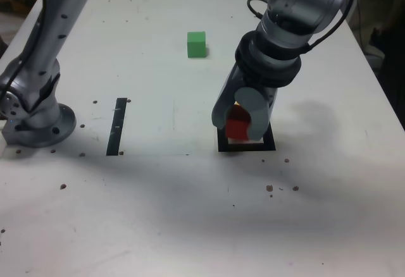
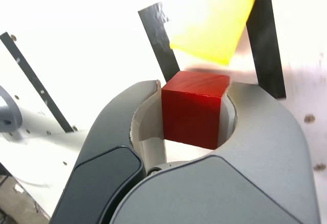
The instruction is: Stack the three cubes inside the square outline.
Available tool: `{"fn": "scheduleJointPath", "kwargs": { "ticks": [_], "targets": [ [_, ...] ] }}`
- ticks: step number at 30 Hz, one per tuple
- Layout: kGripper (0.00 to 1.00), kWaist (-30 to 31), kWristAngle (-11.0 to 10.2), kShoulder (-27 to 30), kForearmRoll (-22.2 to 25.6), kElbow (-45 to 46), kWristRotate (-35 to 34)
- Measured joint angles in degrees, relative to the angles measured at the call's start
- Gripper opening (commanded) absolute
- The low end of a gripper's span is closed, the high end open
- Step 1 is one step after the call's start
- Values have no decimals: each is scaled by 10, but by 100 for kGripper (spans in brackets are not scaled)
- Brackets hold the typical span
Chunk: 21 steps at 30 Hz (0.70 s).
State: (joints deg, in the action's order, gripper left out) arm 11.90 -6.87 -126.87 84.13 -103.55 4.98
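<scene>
1. Nearest the lens in the exterior view, the white table (image 1: pixel 190 226) shows bare surface with small dark specks, several of them toward 5 o'clock of the square outline (image 1: pixel 223 147).
2. Going up the exterior view, the gripper (image 1: pixel 240 124) hangs over the square outline, closed on the red cube (image 1: pixel 238 127), which sits between the jaws at their lower end.
3. A sliver of the yellow cube (image 1: pixel 236 105) peeks out at 12 o'clock of the red cube, mostly hidden by the gripper; whether the two cubes touch cannot be told from this view.
4. The green cube (image 1: pixel 197 44) rests alone on the table, well apart from the gripper, at about 11 o'clock of it.
5. A narrow black strip (image 1: pixel 117 126) lies at 9 o'clock of the outline, and the arm's base (image 1: pixel 41 124) stands beyond it, toward the exterior view's left.
6. Closest to the lens in the wrist view, the gripper (image 2: pixel 196 112) has its two grey jaws drawn in on the red cube (image 2: pixel 194 109), pressing on opposite faces, with little gap beyond the cube's own width.
7. Past the red cube, the yellow cube (image 2: pixel 212 27) sits within the square outline (image 2: pixel 159 40), whose black sides run along either flank of it.
8. The narrow black strip (image 2: pixel 36 83) shows further off on the white table (image 2: pixel 92 35).
</scene>
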Motion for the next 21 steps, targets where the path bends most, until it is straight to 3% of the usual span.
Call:
{"fn": "scheduleJointPath", "kwargs": {
  "ticks": [21],
  "targets": [
    [20, -20, -53, -6, -58, 32, 15]
  ]
}}
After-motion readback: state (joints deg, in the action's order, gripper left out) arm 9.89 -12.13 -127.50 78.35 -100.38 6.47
